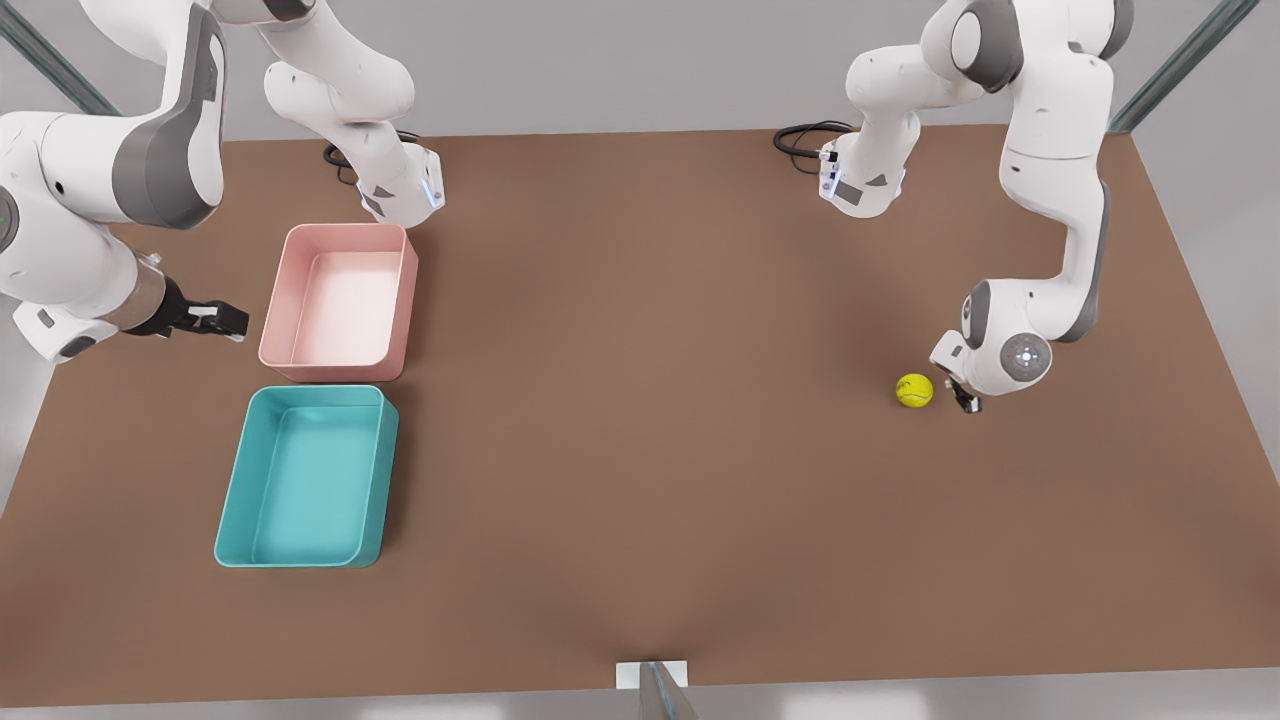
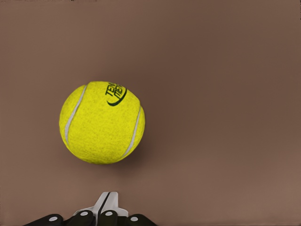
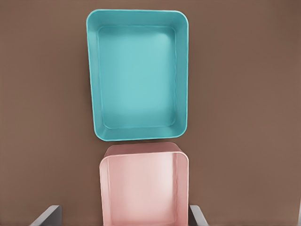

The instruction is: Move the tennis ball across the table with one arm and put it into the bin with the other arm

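We note the rectangular teal plastic bin empty. The fuzzy yellow-green tennis ball, light and roll-prone, lies on the counter beside our clenched left tool; grip its widest girth. Right tool waits released near the tubs.

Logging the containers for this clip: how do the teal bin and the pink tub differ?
The teal bin is blue-green; the pink tub is pale pink. The teal bin looks slightly larger. In the front view the teal bin lies nearer the camera, the pink tub behind it, close but apart. Both are empty rectangular tubs with rounded corners, standing upright on the table.
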Robot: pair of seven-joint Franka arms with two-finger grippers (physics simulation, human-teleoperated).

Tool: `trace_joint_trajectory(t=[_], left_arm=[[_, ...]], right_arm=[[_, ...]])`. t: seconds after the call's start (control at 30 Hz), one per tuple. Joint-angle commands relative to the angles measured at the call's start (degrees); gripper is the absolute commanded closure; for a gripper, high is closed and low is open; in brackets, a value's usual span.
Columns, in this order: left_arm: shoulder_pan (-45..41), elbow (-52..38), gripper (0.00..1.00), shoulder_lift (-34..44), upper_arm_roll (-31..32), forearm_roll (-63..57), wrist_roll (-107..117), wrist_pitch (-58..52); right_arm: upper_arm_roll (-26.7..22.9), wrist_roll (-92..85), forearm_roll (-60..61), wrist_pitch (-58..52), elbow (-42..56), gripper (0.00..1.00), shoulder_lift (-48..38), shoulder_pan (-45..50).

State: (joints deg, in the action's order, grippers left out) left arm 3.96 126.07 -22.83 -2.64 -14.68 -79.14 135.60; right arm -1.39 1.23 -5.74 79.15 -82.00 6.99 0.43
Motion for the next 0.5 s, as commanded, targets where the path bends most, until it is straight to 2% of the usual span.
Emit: trace_joint_trajectory(t=[0.0,0.27,0.33,0.37,0.4,0.43,0.47], left_arm=[[0.0,-0.04,0.79,-0.02,0.0,-0.09,-14.72,1.33],[-1.32,0.14,0.79,-0.63,0.0,3.07,-6.55,0.8],[-5.98,-0.12,0.79,-0.99,0.0,3.16,3.01,0.89],[-10.11,-1.09,0.79,-0.81,0.43,6.75,13.74,0.1],[-10.64,-6.0,0.79,-0.55,3.86,22.03,21.38,-7.26],[-11.25,-9.88,0.79,0.16,4.22,27.24,31.58,-15.28],[-11.25,-9.88,0.79,0.16,4.39,28.73,34.49,-15.46]], right_arm=[[-0.02,0.79,0.03,-0.05,0.0,0.0,-0.05,0.09],[-0.11,0.88,0.03,-0.67,0.0,0.0,0.04,0.09],[-0.11,0.88,0.03,-0.67,0.0,0.0,0.13,0.09],[-0.11,0.88,0.03,-0.67,0.0,0.0,0.13,0.09],[-0.11,0.88,0.03,-0.67,0.0,0.0,0.13,0.09],[-0.11,0.88,0.03,-0.67,0.0,0.0,0.13,0.09],[-0.11,0.88,0.03,-0.67,0.0,0.0,0.13,0.09]])
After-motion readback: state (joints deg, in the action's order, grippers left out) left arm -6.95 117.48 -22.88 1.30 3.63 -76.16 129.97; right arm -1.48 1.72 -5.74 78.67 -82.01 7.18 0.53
